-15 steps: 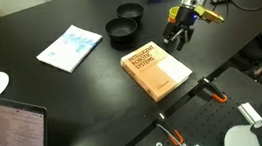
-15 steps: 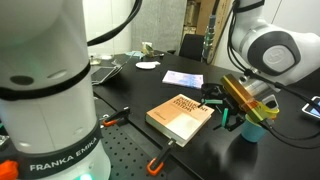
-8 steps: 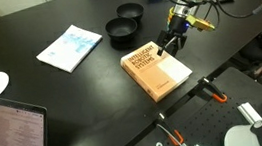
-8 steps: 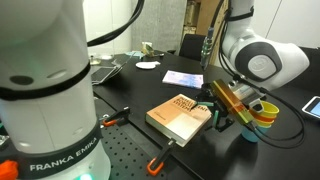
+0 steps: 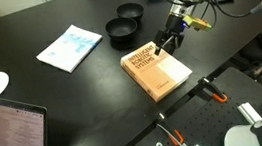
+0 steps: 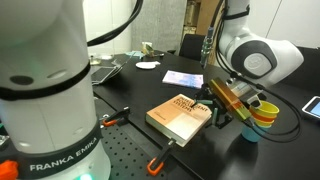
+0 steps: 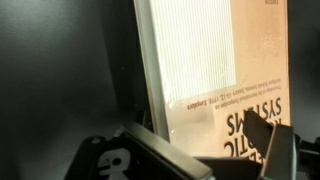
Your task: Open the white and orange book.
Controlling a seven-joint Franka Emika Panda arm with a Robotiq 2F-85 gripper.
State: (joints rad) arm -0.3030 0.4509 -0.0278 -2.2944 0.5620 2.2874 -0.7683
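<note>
The white and orange book lies closed and flat on the black table, orange-tan cover up with a dark title block; it also shows in the other exterior view. My gripper is tilted down over the book's far end near the title, also seen from the side. In the wrist view the cover and its white page edge fill about half the frame, and my gripper is open with its two fingers spread over the cover's edge. I cannot tell whether a finger touches the book.
A thin light blue book lies further along the table. Two black bowls stand just beyond the gripper. A laptop is at the near corner. Stacked coloured cups stand behind the gripper. Orange-handled clamps sit on the table's edge.
My gripper has moved from beside the book in over its far end and dropped lower. The book has not moved and stays closed.
</note>
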